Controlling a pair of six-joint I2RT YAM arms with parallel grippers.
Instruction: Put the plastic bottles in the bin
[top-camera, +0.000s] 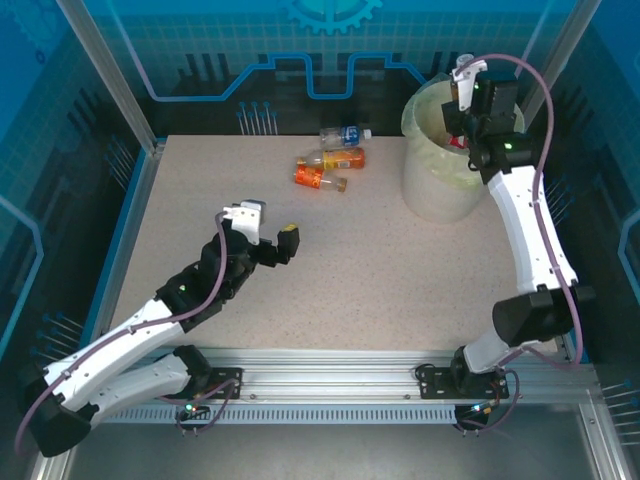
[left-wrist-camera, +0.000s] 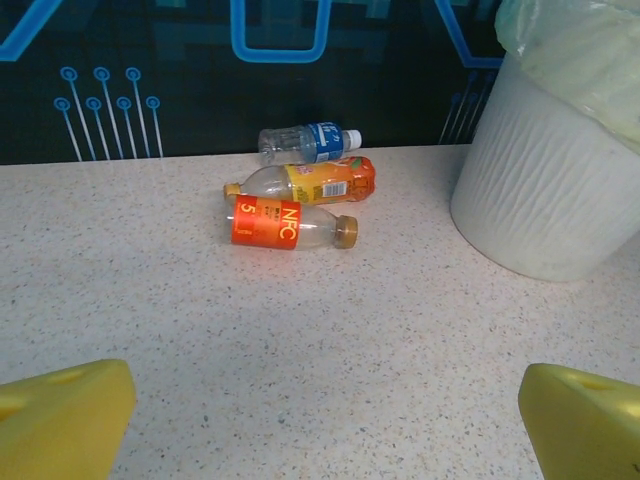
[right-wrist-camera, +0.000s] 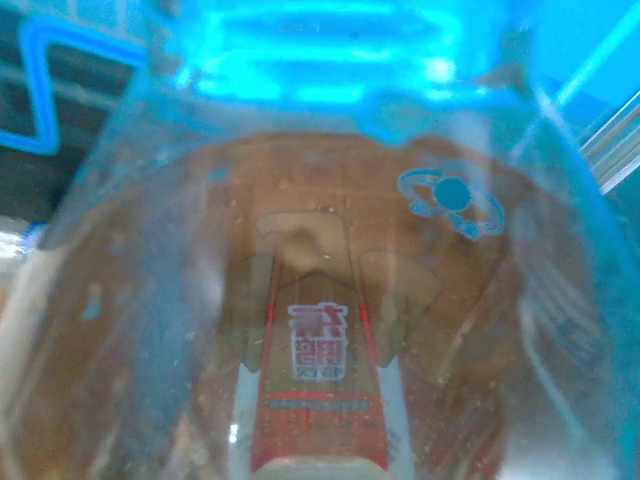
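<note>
Speckled tabletop (top-camera: 380, 270), left hand (left-wrist-camera: 322, 425) spread wide, empty; right hand (top-camera: 462, 125) — over bin (top-camera: 430, 190) — clenching clear bottle (right-wrist-camera: 320, 300)

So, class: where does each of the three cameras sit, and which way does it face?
Top external: above, behind the bases, looking down on the table; left arm and right arm show, right gripper over the bin.
Left wrist: well above the table, facing three lying bottles and the bin; the left gripper's yellow fingertips in the bottom corners.
Right wrist: at the bin, lens close against clear plastic with a red label beyond.
Shared: top and left wrist both show bottles and bin.
</note>
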